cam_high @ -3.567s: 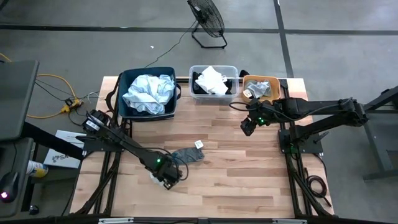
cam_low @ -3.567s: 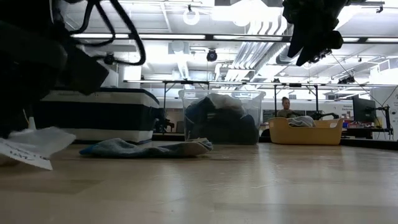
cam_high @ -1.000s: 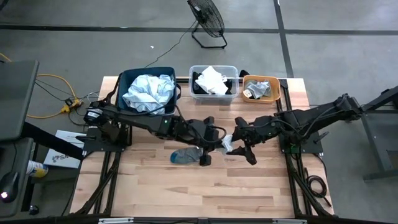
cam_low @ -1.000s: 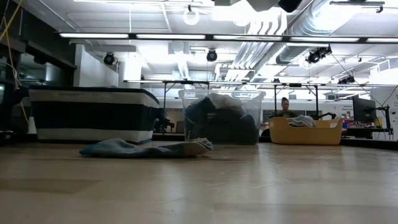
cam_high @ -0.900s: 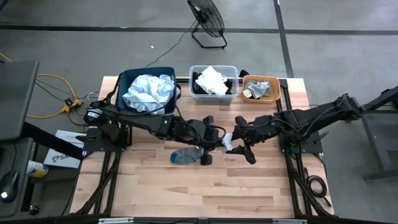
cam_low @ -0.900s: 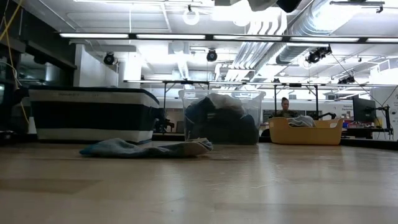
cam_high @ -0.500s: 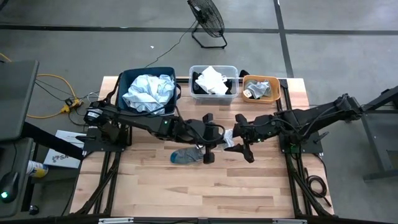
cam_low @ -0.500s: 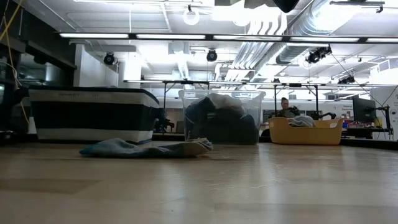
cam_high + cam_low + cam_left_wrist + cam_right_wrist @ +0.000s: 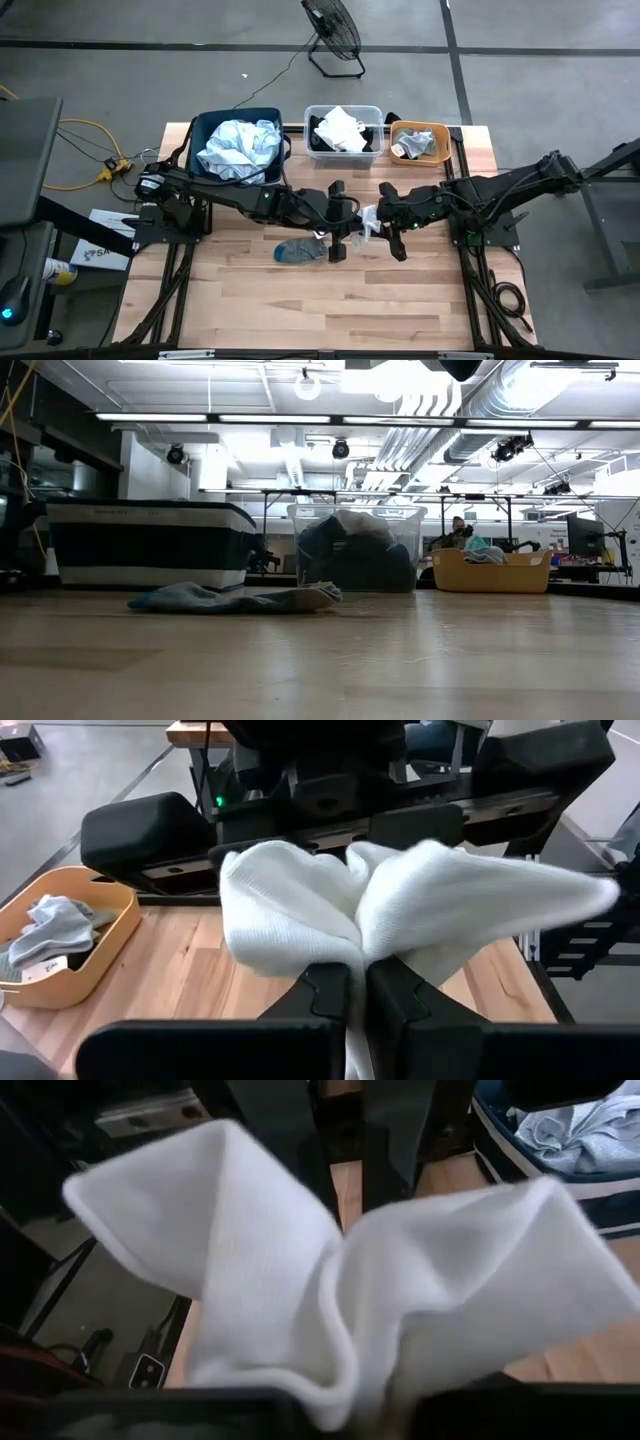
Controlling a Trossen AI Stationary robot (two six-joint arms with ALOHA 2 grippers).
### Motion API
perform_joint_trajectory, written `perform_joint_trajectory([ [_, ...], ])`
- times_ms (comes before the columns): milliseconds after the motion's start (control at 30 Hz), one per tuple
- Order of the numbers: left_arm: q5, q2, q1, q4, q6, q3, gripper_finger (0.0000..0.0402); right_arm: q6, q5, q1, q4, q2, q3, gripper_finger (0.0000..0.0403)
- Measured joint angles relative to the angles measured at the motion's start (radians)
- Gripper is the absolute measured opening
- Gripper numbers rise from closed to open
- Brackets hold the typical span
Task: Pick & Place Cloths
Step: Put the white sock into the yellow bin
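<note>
White sock (image 9: pixel 366 222): we are closing in mid-table, left gripper (image 9: pixel 345 222) and right gripper (image 9: pixel 388 222) both clamping it, handover beginning.

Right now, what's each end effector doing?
Left end effector: shut on the white sock.
Right end effector: at the same sock, grip cannot be told.

Bright overhead strip lights (image 9: pixel 300 417); glare in low view; motion-blurred white sock (image 9: pixel 400 1280) close to wrist lenses

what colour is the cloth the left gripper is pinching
White; the cloth pinched by the left gripper shows best in the left wrist view.
</note>
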Motion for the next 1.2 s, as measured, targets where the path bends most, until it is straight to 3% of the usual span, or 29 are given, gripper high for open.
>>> perform_joint_trajectory([
  [100,0.0,-0.001,0.0,-0.001,-0.014,0.0,0.0008,0.0,-0.002,0.0,-0.006,0.0,0.0,0.0032],
  [333,-0.016,-0.001,0.0,-0.002,-0.022,0.0,0.0031,0.031,0.024,0.0,-0.012,0.0,0.0,0.0032],
  [533,-0.083,-0.002,0.0,-0.016,-0.022,0.0,0.0139,0.067,0.048,-0.006,-0.035,-0.005,0.0,0.0032],
  [667,-0.117,-0.044,0.001,-0.095,0.005,0.0,0.0216,0.128,0.063,-0.027,-0.102,-0.025,0.0,0.0032],
  [800,-0.203,-0.114,0.0,-0.201,0.02,0.001,0.0266,0.193,0.129,-0.064,-0.192,-0.056,0.0,0.0032],
  [1000,-0.308,-0.219,0.0,-0.345,0.012,0.001,0.0286,0.331,0.234,-0.178,-0.341,-0.103,0.0,0.0032],
  [1200,-0.388,-0.268,0.002,-0.469,0.012,0.001,0.0286,0.379,0.266,-0.348,-0.516,-0.106,0.0,0.0032],
])
